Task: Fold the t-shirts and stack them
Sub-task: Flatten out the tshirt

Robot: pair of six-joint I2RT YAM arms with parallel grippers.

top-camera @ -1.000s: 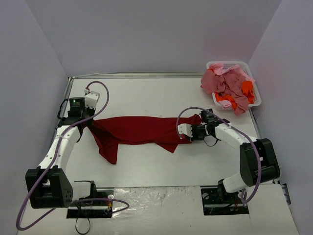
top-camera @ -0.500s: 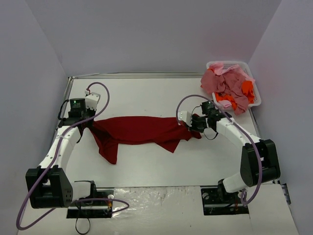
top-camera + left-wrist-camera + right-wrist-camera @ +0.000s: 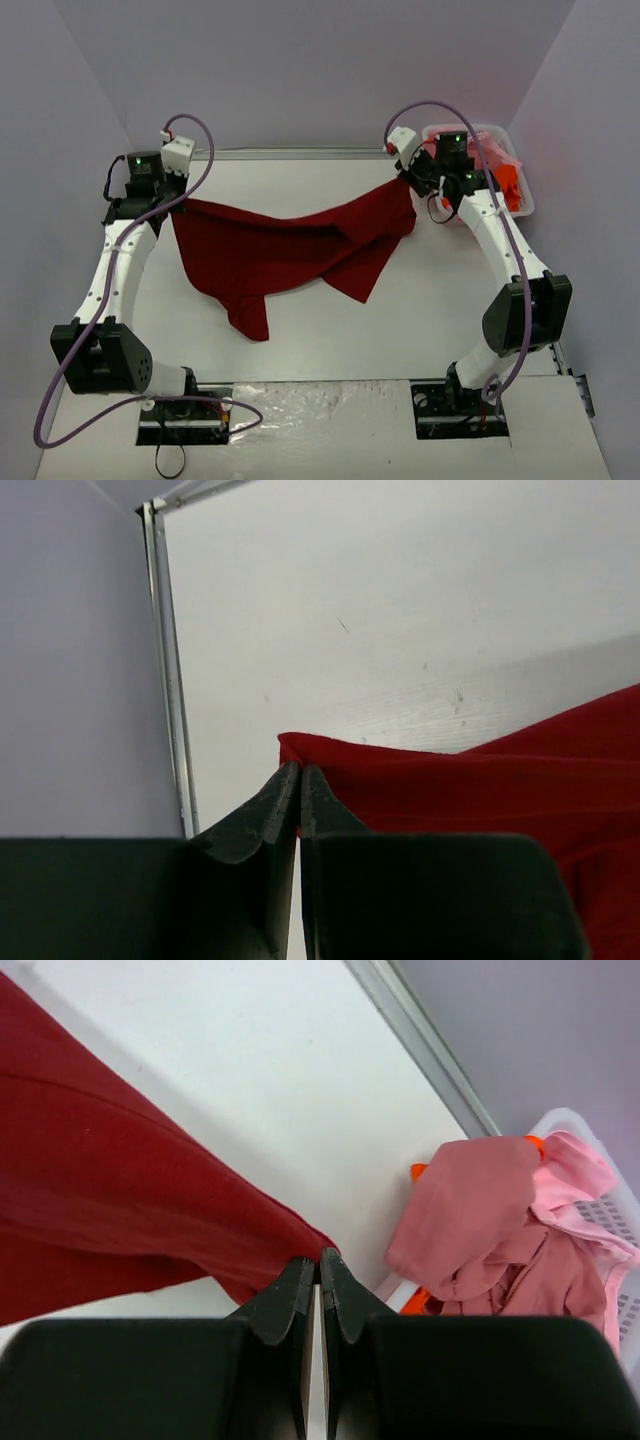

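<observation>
A dark red t-shirt hangs stretched in the air between my two grippers, its lower part drooping toward the white table. My left gripper is shut on the shirt's left corner, raised near the back left. In the left wrist view the fingertips pinch the red cloth. My right gripper is shut on the shirt's right corner, raised near the back right. In the right wrist view the gripper pinches the red fabric.
A white basket with pink and orange shirts stands at the back right, right behind my right gripper; it also shows in the right wrist view. A metal rail edges the table at the left and back.
Both grippers have risen and moved toward the back, lifting the red shirt off the table. It now hangs spread between them instead of lying flat.
</observation>
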